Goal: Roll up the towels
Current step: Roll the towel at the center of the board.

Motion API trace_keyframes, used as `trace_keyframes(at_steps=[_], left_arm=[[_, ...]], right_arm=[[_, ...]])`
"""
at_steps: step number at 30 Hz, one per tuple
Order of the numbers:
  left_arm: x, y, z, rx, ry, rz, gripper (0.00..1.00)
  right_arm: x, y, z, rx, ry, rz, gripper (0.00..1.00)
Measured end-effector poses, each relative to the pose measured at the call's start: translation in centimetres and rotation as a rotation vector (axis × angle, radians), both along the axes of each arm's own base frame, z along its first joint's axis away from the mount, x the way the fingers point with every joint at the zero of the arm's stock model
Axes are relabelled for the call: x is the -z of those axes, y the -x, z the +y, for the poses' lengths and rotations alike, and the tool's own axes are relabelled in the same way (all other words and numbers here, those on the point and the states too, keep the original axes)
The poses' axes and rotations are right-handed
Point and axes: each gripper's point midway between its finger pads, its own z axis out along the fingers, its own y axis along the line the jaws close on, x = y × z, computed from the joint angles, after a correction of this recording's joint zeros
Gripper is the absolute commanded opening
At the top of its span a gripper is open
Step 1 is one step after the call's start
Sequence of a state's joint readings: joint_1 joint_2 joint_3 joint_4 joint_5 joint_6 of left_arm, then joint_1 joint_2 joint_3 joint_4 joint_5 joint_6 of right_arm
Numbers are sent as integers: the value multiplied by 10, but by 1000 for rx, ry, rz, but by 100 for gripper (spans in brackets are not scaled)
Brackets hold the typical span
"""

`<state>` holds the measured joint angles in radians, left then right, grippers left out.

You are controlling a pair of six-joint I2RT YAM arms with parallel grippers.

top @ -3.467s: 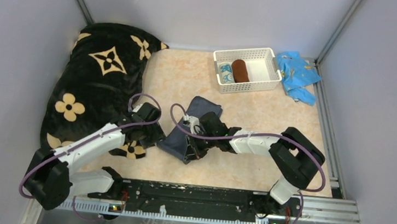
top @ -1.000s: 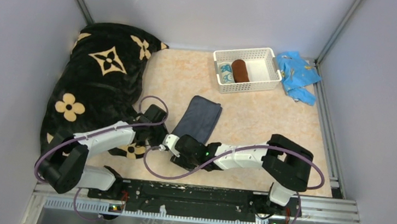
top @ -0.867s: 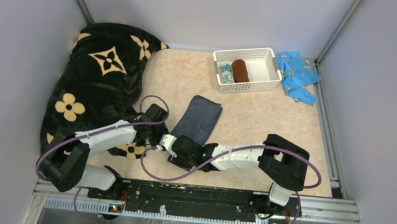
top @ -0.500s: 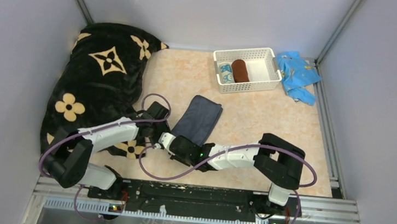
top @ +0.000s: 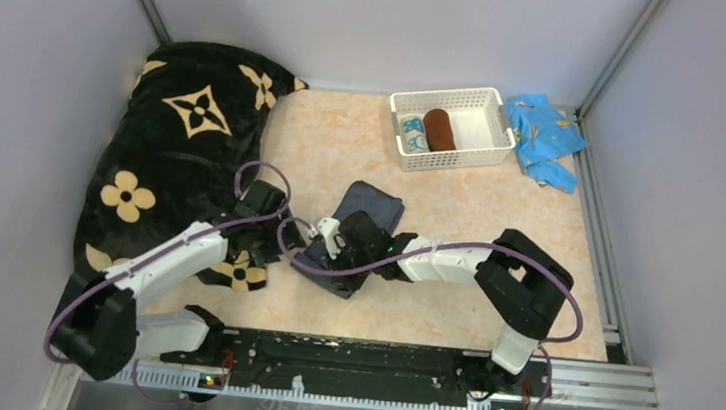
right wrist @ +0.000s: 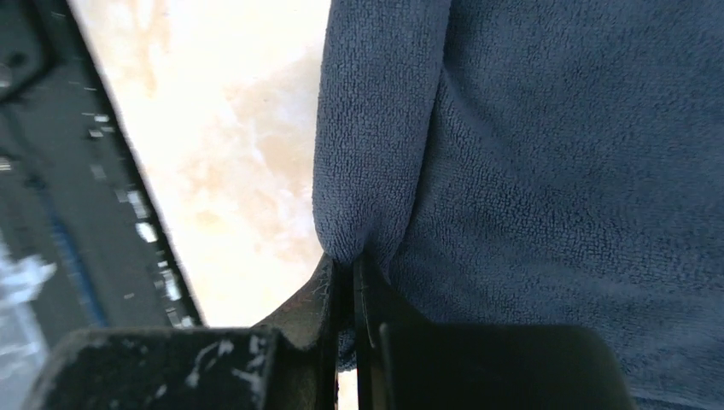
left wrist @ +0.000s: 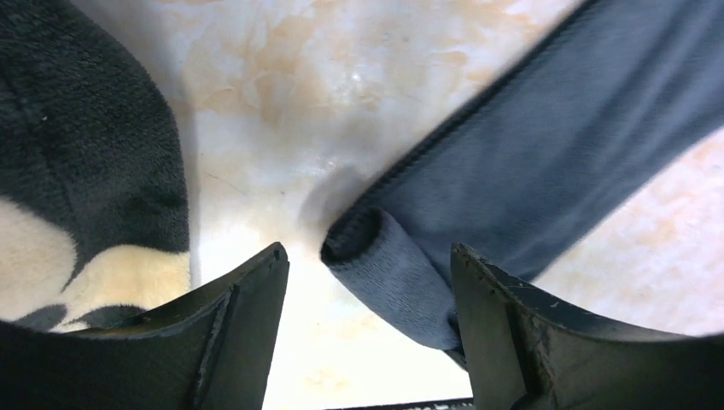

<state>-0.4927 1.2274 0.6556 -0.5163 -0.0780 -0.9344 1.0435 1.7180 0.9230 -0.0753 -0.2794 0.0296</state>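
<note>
The dark slate towel (top: 371, 206) lies in the middle of the table, its near end turned up into a short roll (left wrist: 388, 273). My right gripper (top: 332, 249) is shut on that rolled edge, and the jaws pinch a fold of the towel (right wrist: 346, 256). My left gripper (top: 280, 245) is open at the roll's left end. The roll's end shows between its fingertips (left wrist: 271, 260), without touching them. The teal-and-white towel (top: 412, 132) and the rust-brown towel (top: 439, 129) lie rolled in the white basket (top: 447, 91).
The big black blanket with tan flowers (top: 185, 138) fills the left side, close to my left arm, and shows in the left wrist view (left wrist: 85, 171). A bright light-blue cloth (top: 544, 132) lies right of the basket. The black rail (top: 355, 355) runs along the near edge.
My right gripper has moved away from the near edge with the towel's end, so the flat part is shorter and a roll has formed. My left gripper has barely moved.
</note>
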Motion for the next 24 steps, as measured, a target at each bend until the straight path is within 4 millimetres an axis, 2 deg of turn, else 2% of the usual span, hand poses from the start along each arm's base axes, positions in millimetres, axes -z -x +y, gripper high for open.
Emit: trace_keyframes(at_steps=[5,8,15,24], left_arm=[[-32,-1,-2,5,61,-103,77],[-37,6,-3,16,93,-116,77],[-16,29,-8,41,144,-33,77],[5,21,-23,54,175,21,75]], right_arm=[[-8,-2,2,45,-126,244,0],[-6,-10,-4,109,-198,415,0],[5,-19,-13,203,-278,730,0],[6,-20,-16,229,-283,807,0]])
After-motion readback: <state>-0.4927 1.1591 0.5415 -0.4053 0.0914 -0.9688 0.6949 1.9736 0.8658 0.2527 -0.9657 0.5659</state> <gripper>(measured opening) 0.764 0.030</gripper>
